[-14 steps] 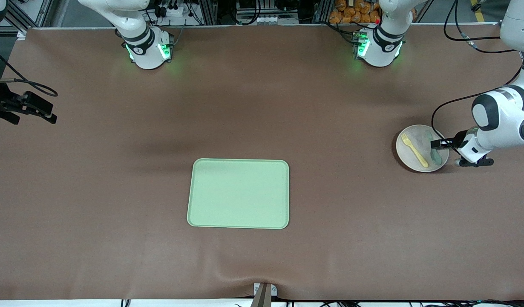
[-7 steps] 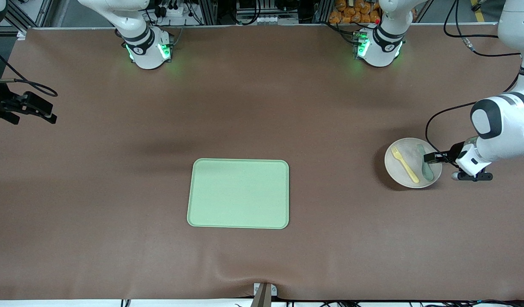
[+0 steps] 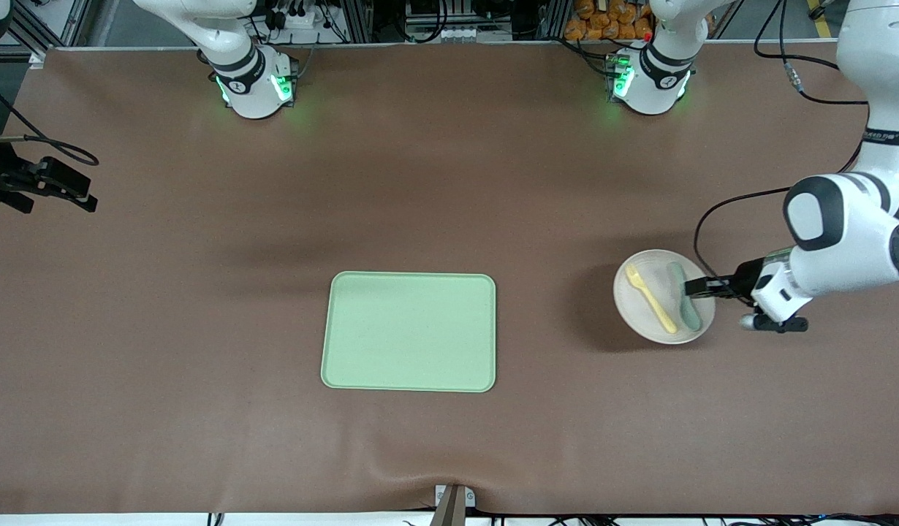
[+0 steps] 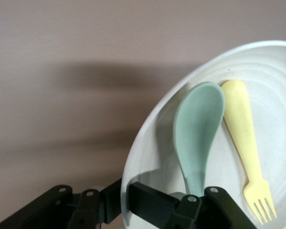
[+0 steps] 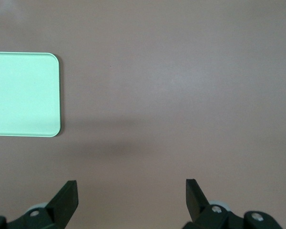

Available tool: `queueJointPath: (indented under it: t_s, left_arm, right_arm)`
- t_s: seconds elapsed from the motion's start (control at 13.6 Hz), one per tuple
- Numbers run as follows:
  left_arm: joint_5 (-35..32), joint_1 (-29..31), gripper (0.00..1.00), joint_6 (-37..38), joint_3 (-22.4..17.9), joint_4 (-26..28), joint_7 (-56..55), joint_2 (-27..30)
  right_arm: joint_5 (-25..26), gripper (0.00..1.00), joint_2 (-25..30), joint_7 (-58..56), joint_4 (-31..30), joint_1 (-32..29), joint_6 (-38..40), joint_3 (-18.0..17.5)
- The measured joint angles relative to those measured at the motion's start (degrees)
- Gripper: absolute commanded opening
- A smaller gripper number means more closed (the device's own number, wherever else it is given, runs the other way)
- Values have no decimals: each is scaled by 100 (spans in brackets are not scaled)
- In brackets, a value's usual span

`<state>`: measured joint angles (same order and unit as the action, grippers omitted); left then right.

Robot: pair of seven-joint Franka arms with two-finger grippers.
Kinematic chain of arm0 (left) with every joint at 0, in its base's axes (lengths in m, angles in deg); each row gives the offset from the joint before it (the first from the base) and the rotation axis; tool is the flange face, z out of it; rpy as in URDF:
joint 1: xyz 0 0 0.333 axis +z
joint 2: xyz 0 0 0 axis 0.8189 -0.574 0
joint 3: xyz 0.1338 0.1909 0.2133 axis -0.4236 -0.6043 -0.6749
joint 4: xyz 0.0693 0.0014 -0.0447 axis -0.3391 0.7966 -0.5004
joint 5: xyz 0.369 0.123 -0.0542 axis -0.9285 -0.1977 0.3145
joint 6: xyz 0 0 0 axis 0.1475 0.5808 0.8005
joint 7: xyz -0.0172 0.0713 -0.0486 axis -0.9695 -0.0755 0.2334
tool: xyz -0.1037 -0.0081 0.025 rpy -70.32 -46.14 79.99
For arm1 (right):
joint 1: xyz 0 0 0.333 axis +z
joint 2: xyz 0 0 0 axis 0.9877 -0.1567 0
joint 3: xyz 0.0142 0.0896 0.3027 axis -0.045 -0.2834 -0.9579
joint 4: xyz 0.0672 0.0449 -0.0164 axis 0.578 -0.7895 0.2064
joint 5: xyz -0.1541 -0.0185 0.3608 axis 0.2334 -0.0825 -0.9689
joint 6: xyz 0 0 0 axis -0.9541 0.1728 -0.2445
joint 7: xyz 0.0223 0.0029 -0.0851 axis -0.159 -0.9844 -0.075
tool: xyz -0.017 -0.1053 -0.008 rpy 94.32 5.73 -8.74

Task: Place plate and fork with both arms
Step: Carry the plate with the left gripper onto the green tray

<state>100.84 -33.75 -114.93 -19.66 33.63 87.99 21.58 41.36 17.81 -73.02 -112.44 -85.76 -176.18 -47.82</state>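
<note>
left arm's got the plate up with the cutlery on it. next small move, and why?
Probably keep carrying toward the tray and stay level. The left gripper is shut on the plate rim; fork and spoon lie loose on it. The right gripper waits open over bare table.

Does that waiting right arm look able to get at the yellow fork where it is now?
Probably not easily: the fork lies on the plate, which the left pincer holds in the air at the left arm's end; the open right pincer waits over bare table.
</note>
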Motion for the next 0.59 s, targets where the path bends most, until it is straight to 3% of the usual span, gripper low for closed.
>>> queueJointPath:
  t_s: [0.59]
  left_arm:
    - [0,-2491,0,69,-175,-2312,-2063,-1678]
  right_arm:
    - [0,100,-1,0,-3,-3,0,10]
